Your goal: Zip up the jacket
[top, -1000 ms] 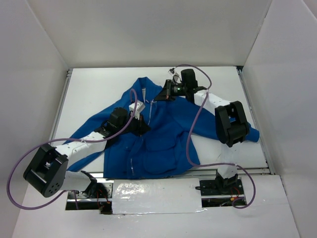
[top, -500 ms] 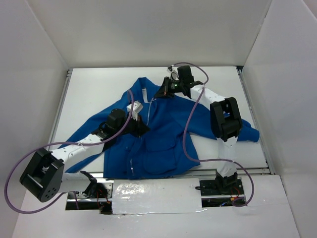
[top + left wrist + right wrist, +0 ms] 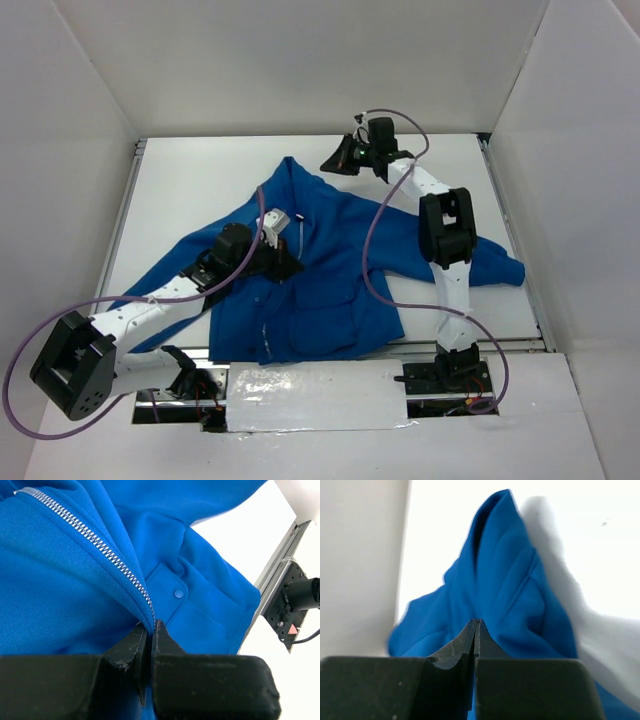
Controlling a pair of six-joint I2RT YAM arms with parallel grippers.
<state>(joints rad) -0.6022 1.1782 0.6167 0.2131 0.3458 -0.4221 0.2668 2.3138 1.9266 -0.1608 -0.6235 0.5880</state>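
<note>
The royal-blue jacket lies spread on the white table, front up, collar to the far side. My left gripper is raised above the jacket's front and is shut on the fabric edge beside the silver zipper. The teeth run straight into its tips. A flap pocket with a snap lies just beyond. My right gripper is raised past the collar at the far side with its jaws shut. In the right wrist view the gripper has nothing visible between its tips, and the jacket lies blurred beyond.
White walls enclose the table on three sides. Metal rails run along the left edge and the right edge. Purple cables loop off both arms. A silver taped patch lies between the arm bases. The right arm base shows in the left wrist view.
My right gripper has moved from the zipper near the collar toward the far side, off the jacket. The jacket front now lies flatter and closed. My left arm shifted slightly left, still gripping.
</note>
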